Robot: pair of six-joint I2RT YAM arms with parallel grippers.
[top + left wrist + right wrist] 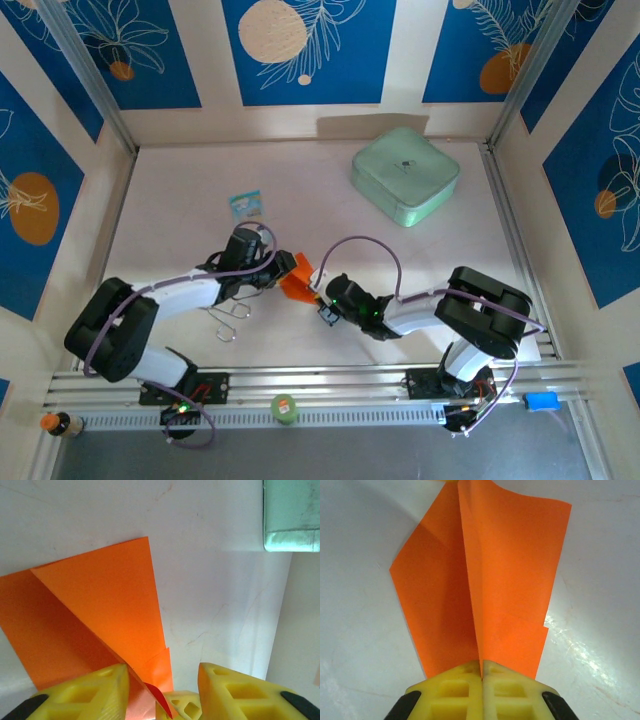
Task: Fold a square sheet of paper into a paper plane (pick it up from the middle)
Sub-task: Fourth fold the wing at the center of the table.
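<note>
White table (330, 210) ringed by blue leaf-print walls is your workspace. Your right pincer (481, 666) is pressed together on the paper (485, 580). Its yellow fingers (455, 685) pinch the near end of a raised centre crease. From that grip the orange paper fans away toward 12 o'clock, with one flap lying out to 10 o'clock and a broader one to 1 o'clock.

Your left pincer (162, 667) is spread, its jaws partly open. One finger (85, 692) sits just beside the paper's edge, though you cannot tell whether it touches. The other stands over bare table. In that wrist view the paper runs from 6 o'clock up to 10 o'clock, with a folded triangular layer on top.

Seen from above, the two pincers meet just below the table's centre. The left comes in from 8 o'clock and the right from 4 o'clock, with the paper between them.

Further out, at 1 o'clock from the paper and well apart, sits a mint-green box (405, 175). At 11 o'clock, nearer, lies a small blue-and-white packet (246, 205).
</note>
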